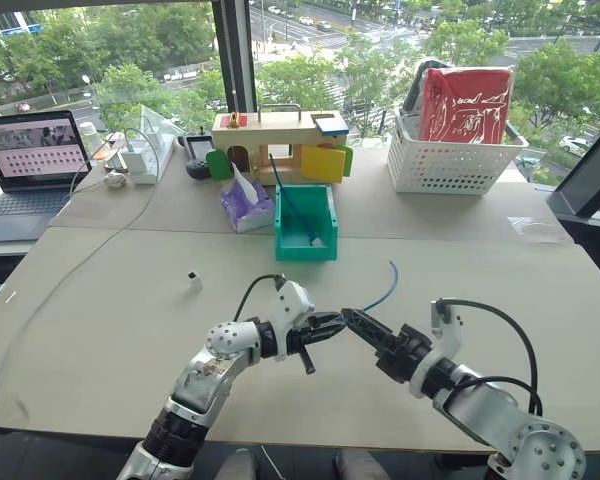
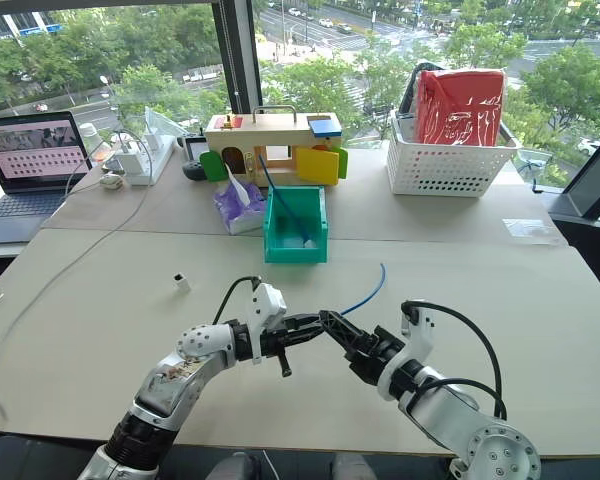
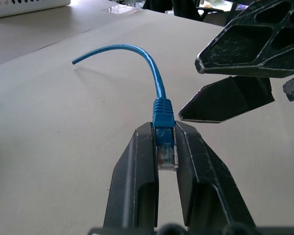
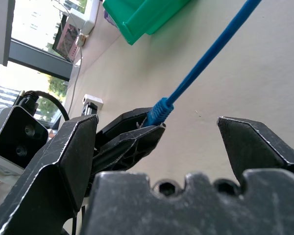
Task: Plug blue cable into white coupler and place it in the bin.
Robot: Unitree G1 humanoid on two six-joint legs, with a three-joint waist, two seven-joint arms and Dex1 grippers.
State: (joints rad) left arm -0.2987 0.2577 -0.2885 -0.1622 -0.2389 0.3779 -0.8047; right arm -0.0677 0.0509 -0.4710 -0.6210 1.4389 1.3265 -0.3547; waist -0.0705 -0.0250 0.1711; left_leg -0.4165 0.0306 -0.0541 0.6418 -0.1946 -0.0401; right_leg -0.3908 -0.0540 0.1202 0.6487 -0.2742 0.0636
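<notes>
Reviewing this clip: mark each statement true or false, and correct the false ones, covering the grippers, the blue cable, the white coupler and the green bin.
1. The left gripper is shut on the plug of the thin bright-blue cable. True.
2. The right gripper is closed on the cable. False: its jaws stand open beside the left gripper.
3. The tiny white plastic coupler is already on the plug. False: it sits apart on the beige table.
4. The teal-green open-top plastic bin holds another blue cable. True.
</notes>
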